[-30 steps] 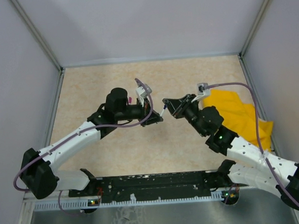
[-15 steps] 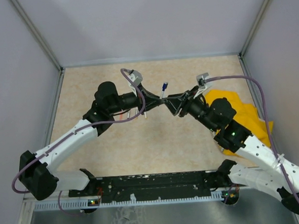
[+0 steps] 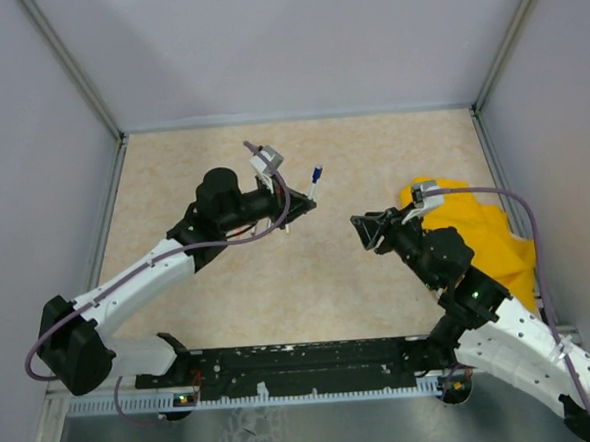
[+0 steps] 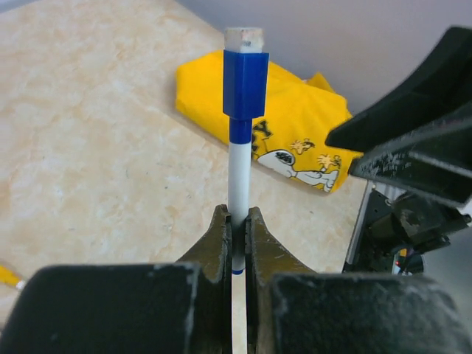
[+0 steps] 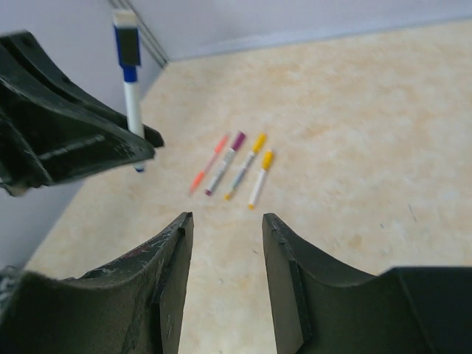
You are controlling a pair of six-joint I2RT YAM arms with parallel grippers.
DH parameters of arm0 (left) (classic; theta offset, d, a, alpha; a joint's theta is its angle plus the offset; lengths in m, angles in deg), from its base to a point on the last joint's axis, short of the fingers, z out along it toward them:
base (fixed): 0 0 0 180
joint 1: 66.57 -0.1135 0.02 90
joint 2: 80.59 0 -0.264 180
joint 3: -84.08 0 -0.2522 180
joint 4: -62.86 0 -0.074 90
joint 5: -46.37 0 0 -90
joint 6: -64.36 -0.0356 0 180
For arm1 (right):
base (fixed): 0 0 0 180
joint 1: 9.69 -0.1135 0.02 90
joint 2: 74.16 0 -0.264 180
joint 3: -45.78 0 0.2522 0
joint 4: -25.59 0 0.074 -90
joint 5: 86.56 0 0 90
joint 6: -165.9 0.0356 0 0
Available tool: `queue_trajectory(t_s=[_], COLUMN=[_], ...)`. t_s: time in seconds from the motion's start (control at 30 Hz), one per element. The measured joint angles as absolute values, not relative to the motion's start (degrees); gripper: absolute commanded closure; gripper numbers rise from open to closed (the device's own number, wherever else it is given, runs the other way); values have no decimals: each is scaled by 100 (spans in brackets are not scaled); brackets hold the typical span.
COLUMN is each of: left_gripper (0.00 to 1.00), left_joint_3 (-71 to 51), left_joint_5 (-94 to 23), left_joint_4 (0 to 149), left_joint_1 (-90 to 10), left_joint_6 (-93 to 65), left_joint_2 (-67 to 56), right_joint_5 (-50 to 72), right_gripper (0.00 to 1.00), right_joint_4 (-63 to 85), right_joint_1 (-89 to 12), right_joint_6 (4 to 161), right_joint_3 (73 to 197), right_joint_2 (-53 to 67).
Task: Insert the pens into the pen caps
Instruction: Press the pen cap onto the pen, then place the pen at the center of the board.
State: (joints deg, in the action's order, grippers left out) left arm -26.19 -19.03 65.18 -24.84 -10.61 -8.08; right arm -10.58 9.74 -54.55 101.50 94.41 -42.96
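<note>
Where the two arms rise from the near edge of the tabletop (image 3: 309, 290), the right hand (image 3: 361, 227) is the nearer of the two. It sits right of centre, jaws standing apart w/ nothing btwn them. The right wrist view shows both fingers (image 5: 173, 280) w/ bare tabletop in the gap.

Just behind and to the right of that arm lies the yellow cloth (image 3: 481, 235), rumpled, near the right wall. A cartoon print on it shows in the left wrist view.

A little farther out, left of centre, the left hand (image 3: 296, 205) is clamped narrow on the blue-capped pen (image 4: 237, 177), gripping the white barrel. The pen sticks out past the fingertips, up in the air, clear of the tabletop. Its blue cap (image 4: 245, 81) sits on the far end, w/ a pale stub on top. The two hands are well apart, facing each other across the middle.

Under the left hand, four pens (image 5: 223, 164) lie side by side on the tabletop in a loose fan: one orange-pink, one w/ a purple end, two w/ yellow ends. In the top view they're mostly hidden by the left arm. Can't tell whether those coloured ends are caps fully seated.

Beyond, pale walls (image 3: 294, 41) close the far side.
</note>
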Motion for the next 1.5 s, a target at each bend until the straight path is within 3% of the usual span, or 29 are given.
queue_trajectory(t_s=[0.23, 0.77, 1.2, 1.5], left_gripper=[100, 100, 99, 100], left_joint_3=[-2335, -844, 216, 248], left_joint_5=[-2773, -5017, -5885, -6016], left_joint_4=[7294, 9183, 10219, 10363], left_joint_1=[-2484, -2420, -2346, -2291], left_joint_6=[-769, 436, 893, 1096], left_joint_2=[7, 1872, 2919, 3255], right_joint_5=[-1615, -2057, -2046, -1961], right_gripper=[57, 57, 57, 57], right_joint_4=[137, -626, -846, -919], right_joint_1=[-5455, -5455, -5455, -5455], right_joint_6=[10445, 10244, 10292, 10290], right_joint_3=[8879, 8842, 8650, 8617], right_joint_2=[-4320, -4672, -4716, -4716])
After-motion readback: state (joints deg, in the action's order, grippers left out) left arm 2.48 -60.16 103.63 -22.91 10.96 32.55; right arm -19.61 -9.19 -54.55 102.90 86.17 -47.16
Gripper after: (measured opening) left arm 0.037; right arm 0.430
